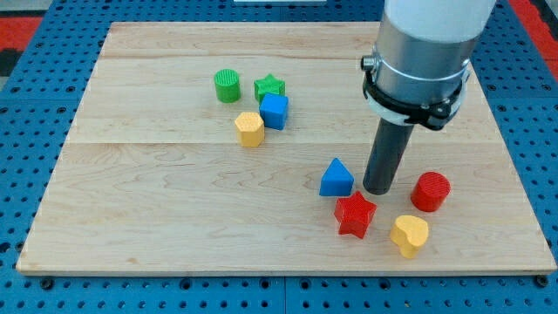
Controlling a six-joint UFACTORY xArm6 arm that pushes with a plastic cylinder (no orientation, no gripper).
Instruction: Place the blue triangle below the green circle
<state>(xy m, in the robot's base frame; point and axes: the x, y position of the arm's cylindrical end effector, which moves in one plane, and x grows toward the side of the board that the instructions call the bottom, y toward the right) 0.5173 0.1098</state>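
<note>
Pale wood board (174, 201) lies on a blue pegboard (35, 105). I have no jaws; my tip (377, 189) stands just right of the blue triangle (336, 178), lower right of centre. The green circle (227, 85) sits upper left, beside a green star (269, 86), blue cube (274, 111) and yellow hexagon (249, 128). A red star (355, 214) is just below the triangle.

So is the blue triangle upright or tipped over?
Upright: the blue triangle rests on its flat base, peak pointing up, just left of my tip.
</note>
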